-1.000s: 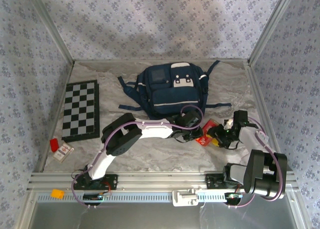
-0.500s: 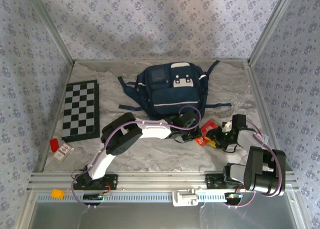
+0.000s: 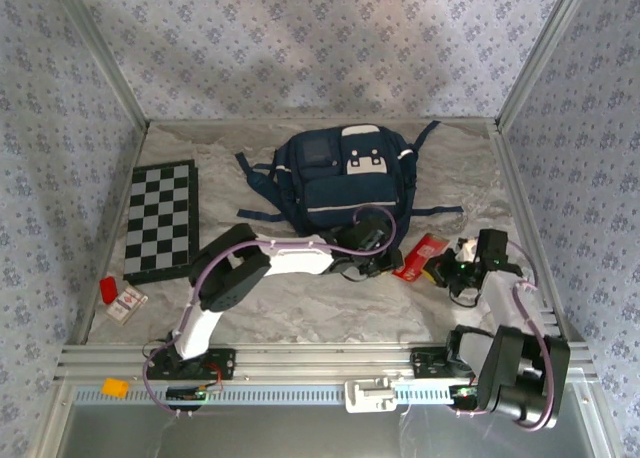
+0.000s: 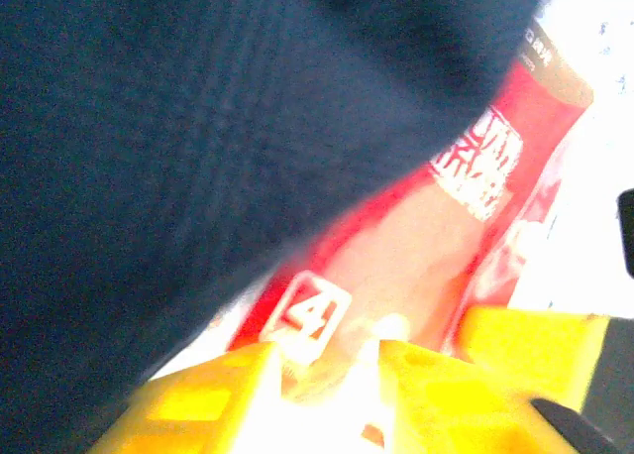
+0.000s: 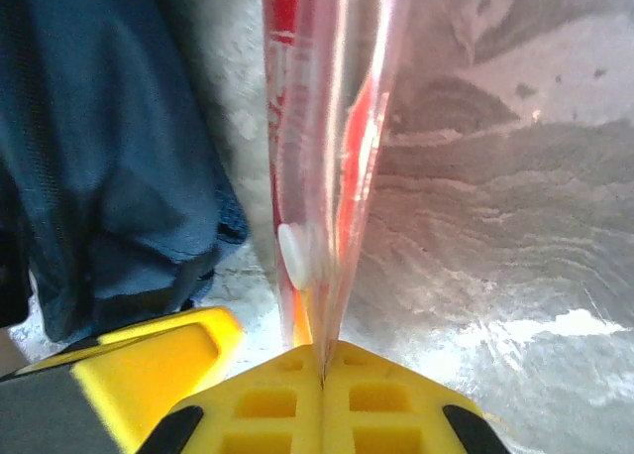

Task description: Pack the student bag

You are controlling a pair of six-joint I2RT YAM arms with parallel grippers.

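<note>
**Inspector:** Position of the student bag?

**Assistant:** The student bag (image 3: 340,178) lies flat at twelve o'clock on the counter (image 3: 300,313), with its front pocket facing up. I cannot tell whether any compartment is unzipped.

**Inspector:** What is nearest to it?

**Assistant:** A red packet (image 3: 420,256) sits at four o'clock from the bag, just beside its lower hem. The right fingers (image 5: 342,375) are pressed together, pinching the packet's thin edge. The left fingers (image 4: 248,380) sit at the bag's six o'clock hem, against the packet's other end. That view is blurred, but they are partly spread, not gripping.

**Inspector:** Hazards?

**Assistant:** In my judgement:
- The pinch is on slick film, so the packet may slip out or tear if the two arms pull against each other.
- With no opening evident, the packet could catch on the fabric or slide under the bag.

The chessboard (image 3: 160,220) at nine o'clock is well apart and poses no hazard.
</note>
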